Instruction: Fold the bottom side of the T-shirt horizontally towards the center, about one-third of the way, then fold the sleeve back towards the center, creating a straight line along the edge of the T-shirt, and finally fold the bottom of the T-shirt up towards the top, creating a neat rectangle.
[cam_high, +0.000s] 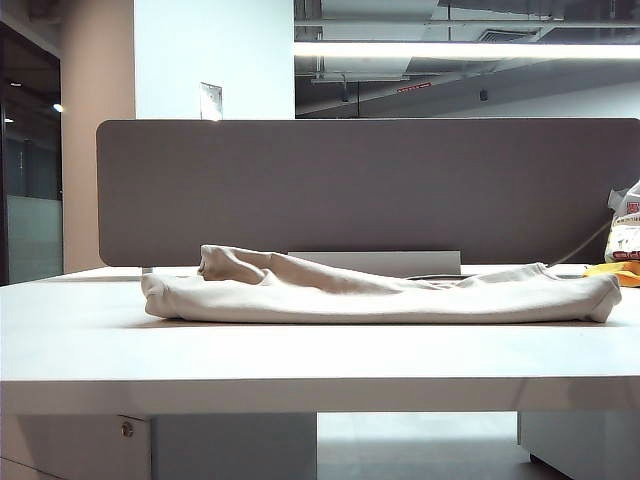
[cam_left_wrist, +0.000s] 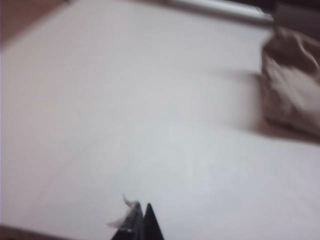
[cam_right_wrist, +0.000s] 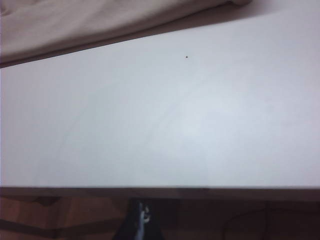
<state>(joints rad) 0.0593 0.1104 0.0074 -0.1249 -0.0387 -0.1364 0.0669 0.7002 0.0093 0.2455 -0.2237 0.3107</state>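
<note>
T-shirt (cam_high: 380, 295) folded on desk (cam_high: 300, 355), apart from closed left claw (cam_left_wrist: 142, 212), right claw (cam_right_wrist: 141, 212).

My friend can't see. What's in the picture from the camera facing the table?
A beige T-shirt, folded into a long low bundle, lies across a white table. Behind it stands a grey divider panel, and something yellow shows at the right edge. No robot arms are visible.

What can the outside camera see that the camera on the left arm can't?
Only the exterior view shows the whole folded T-shirt stretched across the table, the grey partition behind it and a yellow bag at the far right. Only the left wrist view shows the left gripper, shut and holding nothing, over bare table; the picture is blurred. Both show the white table and one end of the shirt.
</note>
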